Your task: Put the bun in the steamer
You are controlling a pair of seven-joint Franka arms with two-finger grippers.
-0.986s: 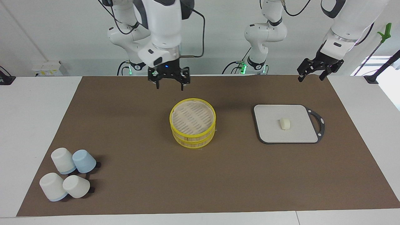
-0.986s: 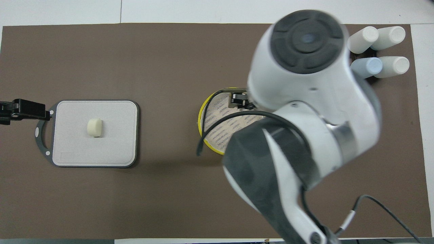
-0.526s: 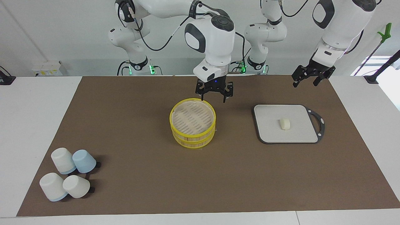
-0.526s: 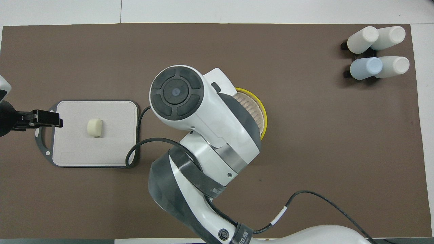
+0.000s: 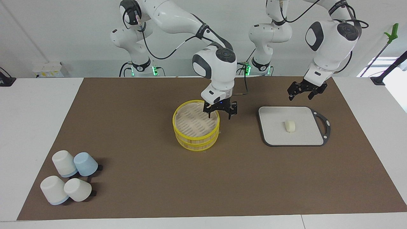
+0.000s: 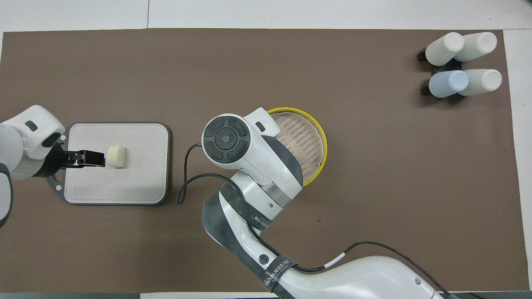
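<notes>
Currently, step: approach to the bun, nothing grasped yet.
Bun (image 5: 289, 125): lies alone on the grey cutting board (image 5: 273, 135), toward the left arm's end of the table.
Steamer (image 5: 196, 129): two stacked tiers mid-table, top tier empty.
Left gripper (image 5: 303, 92): fingers apart, raised over the board's handle end.
Right gripper (image 5: 219, 113): fingers apart, straddling the steamer's rim on the side toward the board.
Next move: judged, the left gripper must descend over the bun and close gently; the right gripper likely steadies or lifts the tier.
</notes>
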